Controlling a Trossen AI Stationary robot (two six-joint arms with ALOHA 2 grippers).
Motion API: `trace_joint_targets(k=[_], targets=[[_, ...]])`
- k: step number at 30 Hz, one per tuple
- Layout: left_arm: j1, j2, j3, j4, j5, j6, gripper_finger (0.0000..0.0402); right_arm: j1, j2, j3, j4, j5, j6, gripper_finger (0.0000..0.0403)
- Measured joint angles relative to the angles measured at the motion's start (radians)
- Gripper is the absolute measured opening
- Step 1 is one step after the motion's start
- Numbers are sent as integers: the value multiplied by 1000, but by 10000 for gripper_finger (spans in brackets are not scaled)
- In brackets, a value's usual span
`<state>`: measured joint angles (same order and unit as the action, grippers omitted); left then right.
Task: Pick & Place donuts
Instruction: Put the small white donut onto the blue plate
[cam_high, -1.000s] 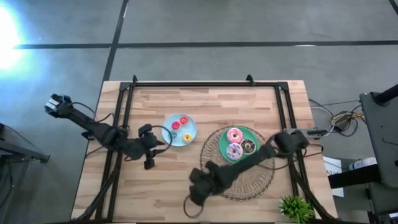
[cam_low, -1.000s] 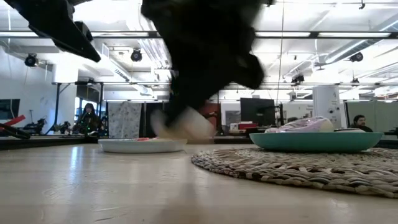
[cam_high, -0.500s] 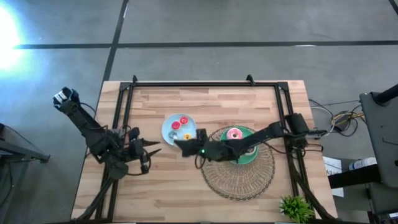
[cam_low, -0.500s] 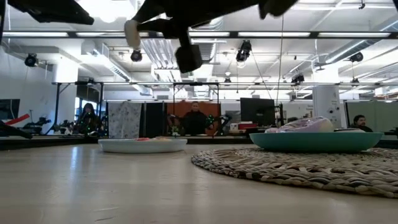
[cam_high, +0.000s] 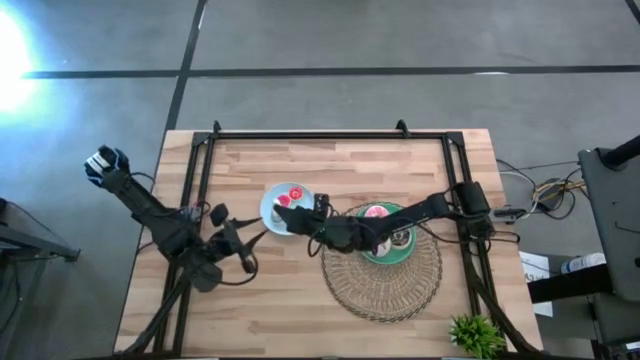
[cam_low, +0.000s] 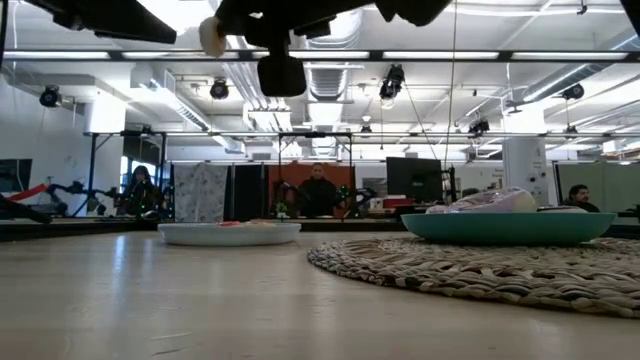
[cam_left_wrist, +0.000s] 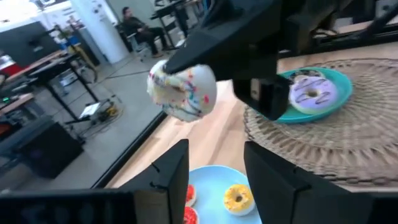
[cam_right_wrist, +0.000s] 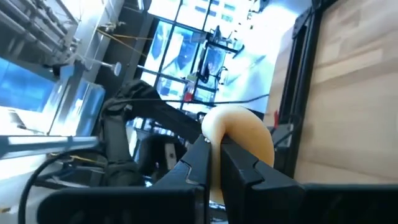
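My right gripper reaches from the table's right to above the light-blue plate and is shut on a white-iced, sprinkled donut with a tan underside. Red and yellow mini donuts lie on that plate. The pink donut and the dark brown donut lie on the green plate, which sits on the wicker mat. The lilac donut also lies on the green plate. My left gripper is open, left of the blue plate and aimed at it. My right gripper pinches the donut's ring between its two fingers. It comes roughly level from the table's right. The donut is lifted clear and hangs high above the table, over the blue plate's region.
A small green plant stands at the near right corner. A black frame runs along the far and side edges. Bare wood lies near and left of the mat. People sit in the room behind.
My right gripper has risen from the table's near edge beside the mat and swung toward the far left, carrying the pale donut up over the blue plate. My left gripper has risen a little, with hardly any move sideways.
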<state>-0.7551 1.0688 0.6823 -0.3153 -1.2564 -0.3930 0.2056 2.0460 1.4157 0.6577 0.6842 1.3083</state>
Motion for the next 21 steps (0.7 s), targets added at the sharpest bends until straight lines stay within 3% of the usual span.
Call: trace_joint_targets(k=[11,16,21], targets=[[92,25,0,105,-18,-1,135,0,2,24,-53,0,57,13],[101,40,0,155,60,29,135,-2,2,27,-56,-1,60,13],[105,64,0,208,50,56,135,-4,2,28,-61,2,71,13]])
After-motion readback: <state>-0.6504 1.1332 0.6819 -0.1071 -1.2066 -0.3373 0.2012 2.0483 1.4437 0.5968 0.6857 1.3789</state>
